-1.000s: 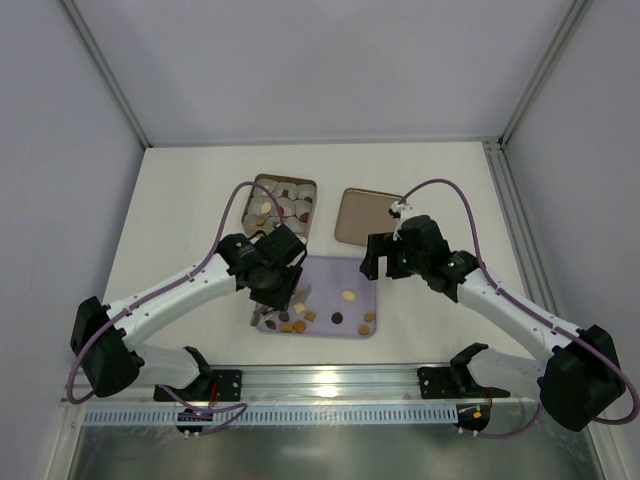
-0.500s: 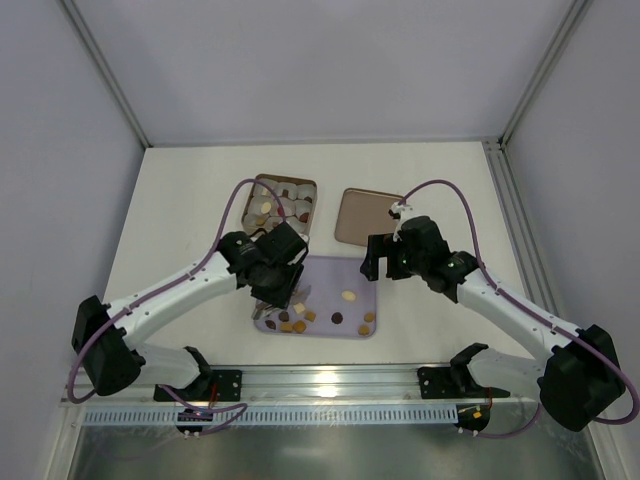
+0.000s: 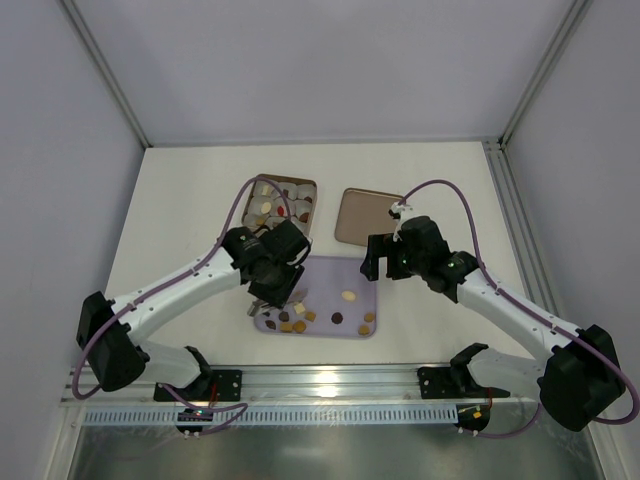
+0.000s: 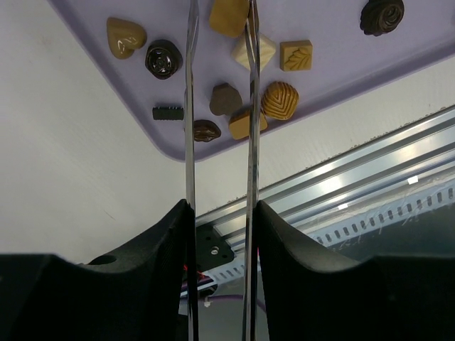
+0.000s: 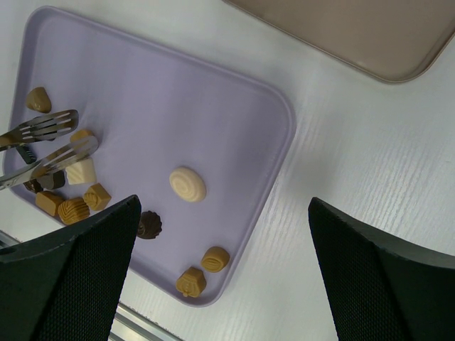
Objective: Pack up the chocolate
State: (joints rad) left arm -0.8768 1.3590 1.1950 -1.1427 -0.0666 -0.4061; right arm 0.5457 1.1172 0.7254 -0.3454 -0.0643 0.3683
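Left wrist view shows you the left gripper (image 4: 220, 213) clamped on a pair of metal tongs (image 4: 190, 106), whose blades reach over a corner of the lilac tray (image 4: 334, 78). The chocolate (image 4: 279, 99) lies scattered on that tray, mostly clustered around the tong tips. A caramel piece (image 4: 229, 14) sits between the blades; you cannot tell whether it is pinched. Your right gripper (image 5: 220, 220) hangs above the tray, jaws wide apart, holding nothing.
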